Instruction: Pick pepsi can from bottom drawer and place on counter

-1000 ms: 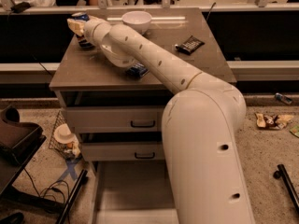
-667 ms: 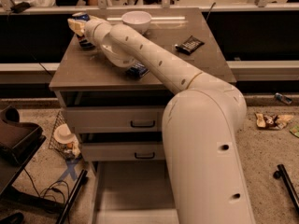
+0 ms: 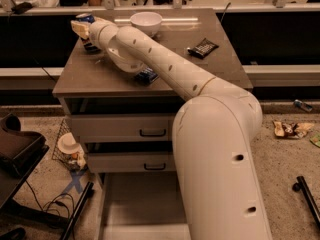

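The pepsi can [image 3: 86, 19], dark blue with a silver top, is at the far left corner of the counter [image 3: 200, 71]. My gripper [image 3: 82, 30] is right at the can, at the end of my long white arm that reaches across the counter; its pale parts cover much of the can's side. I cannot tell whether the can rests on the counter or is held. The bottom drawer [image 3: 140, 204] is pulled out below, a shallow grey tray; the floor that shows is bare and my arm's base hides its right part.
A white bowl [image 3: 146, 21] stands at the back of the counter, a black snack packet [image 3: 202, 48] to its right, and a flat blue wrapper [image 3: 146, 75] under my arm. Two upper drawers [image 3: 120, 129] are closed. A wire basket [image 3: 69, 149] and cables lie on the floor at left.
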You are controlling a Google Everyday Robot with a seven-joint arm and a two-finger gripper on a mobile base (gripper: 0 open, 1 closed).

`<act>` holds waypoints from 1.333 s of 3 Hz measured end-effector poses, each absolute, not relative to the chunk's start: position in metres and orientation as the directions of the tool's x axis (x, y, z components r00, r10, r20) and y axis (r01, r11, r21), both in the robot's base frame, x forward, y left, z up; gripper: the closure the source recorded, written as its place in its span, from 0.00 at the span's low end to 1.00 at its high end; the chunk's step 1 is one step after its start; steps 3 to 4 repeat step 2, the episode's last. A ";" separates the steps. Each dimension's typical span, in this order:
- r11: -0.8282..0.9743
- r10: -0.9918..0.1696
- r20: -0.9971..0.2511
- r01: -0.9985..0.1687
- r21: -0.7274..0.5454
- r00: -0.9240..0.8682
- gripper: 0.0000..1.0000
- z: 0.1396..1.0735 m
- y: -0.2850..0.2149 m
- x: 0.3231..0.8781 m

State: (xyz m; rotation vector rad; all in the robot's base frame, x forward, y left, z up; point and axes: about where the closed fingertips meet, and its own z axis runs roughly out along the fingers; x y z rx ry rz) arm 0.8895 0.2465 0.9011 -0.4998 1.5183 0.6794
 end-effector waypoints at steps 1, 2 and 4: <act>0.723 0.093 -0.993 -0.681 0.115 -0.069 0.00 0.901 0.249 0.889; 0.723 0.093 -0.993 -0.681 0.115 -0.069 0.00 0.901 0.249 0.889; 0.723 0.093 -0.993 -0.681 0.115 -0.069 0.00 0.901 0.249 0.889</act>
